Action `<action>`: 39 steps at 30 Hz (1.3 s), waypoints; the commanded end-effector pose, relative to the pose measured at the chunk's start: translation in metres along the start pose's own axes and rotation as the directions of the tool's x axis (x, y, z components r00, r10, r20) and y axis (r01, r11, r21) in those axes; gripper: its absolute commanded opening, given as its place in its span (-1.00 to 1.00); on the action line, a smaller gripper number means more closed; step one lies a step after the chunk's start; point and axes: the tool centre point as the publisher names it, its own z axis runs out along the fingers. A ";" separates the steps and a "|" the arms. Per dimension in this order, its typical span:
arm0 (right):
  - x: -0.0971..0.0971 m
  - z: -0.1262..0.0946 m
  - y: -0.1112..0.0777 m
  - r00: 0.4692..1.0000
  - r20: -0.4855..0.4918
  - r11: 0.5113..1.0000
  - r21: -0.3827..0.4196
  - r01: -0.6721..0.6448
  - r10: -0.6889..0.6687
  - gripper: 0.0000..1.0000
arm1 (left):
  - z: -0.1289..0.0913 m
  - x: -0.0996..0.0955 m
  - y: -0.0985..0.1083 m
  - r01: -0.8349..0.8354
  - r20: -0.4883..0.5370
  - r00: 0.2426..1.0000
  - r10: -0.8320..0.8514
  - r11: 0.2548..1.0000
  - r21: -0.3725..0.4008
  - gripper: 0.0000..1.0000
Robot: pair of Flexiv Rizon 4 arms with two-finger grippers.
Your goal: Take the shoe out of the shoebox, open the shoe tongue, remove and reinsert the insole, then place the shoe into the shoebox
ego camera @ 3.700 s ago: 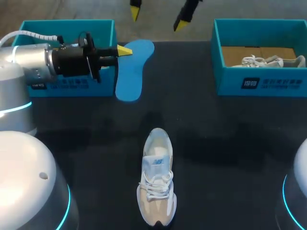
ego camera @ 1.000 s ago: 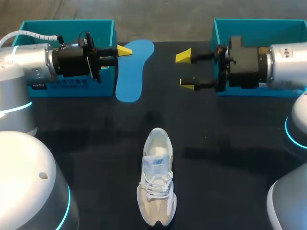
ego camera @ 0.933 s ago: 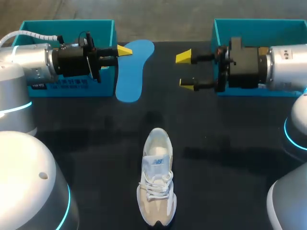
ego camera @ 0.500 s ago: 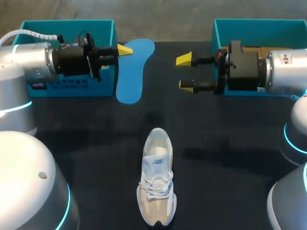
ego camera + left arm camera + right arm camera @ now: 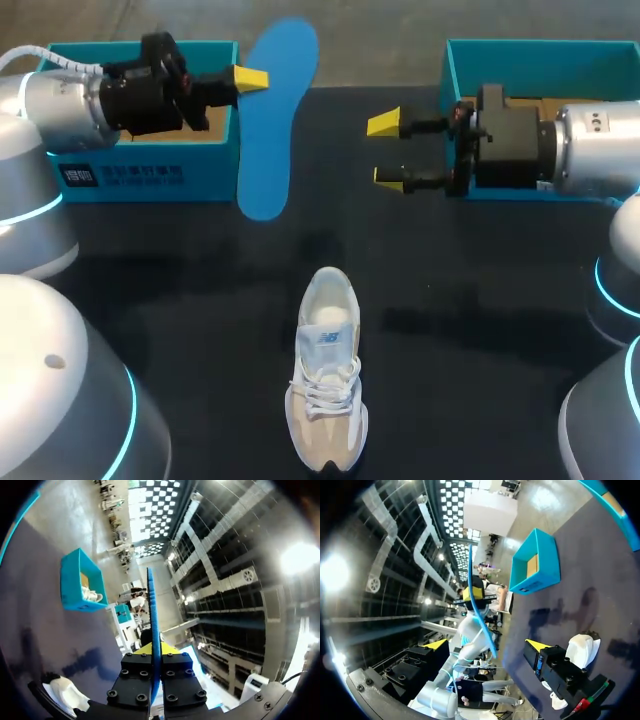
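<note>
A dark desk (image 5: 480, 300) is carrying two teal boxes and one shoe. The left shoebox (image 5: 130, 175) is lying beside and behind the left pincer (image 5: 250, 78), and the right shoebox (image 5: 540, 60) is behind the right pincer (image 5: 386, 150). Both arms are stretching level over the desk, pointing toward each other. The left pincer is clamping the insole edge-on between its fingers. The right pincer is showing its fingers spread wide apart. The shoe is resting on the desk between both pincers, nearer to the robot, well apart from them.
</note>
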 end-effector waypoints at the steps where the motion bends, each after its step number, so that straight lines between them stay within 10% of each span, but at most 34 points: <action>1: 0.000 0.003 0.001 1.000 0.002 1.000 -0.001 -0.001 0.001 1.00 | 0.009 -0.010 -0.007 -0.364 -0.072 0.930 0.361 0.931 -0.027 -1.00; 11: 0.000 0.003 0.001 1.000 0.002 1.000 -0.001 -0.001 0.001 1.00 | 0.023 0.005 -0.012 -0.656 -0.227 0.739 0.634 0.754 -0.031 -1.00; 29: 0.000 0.003 0.001 1.000 0.002 1.000 -0.001 -0.001 0.001 1.00 | 0.023 0.005 -0.012 -0.656 -0.227 0.739 0.634 0.754 -0.031 -1.00; 39: 0.000 0.003 0.001 1.000 0.002 1.000 -0.001 -0.001 0.001 1.00 | 0.025 0.005 -0.009 -0.839 -0.335 0.520 0.786 0.543 -0.026 -1.00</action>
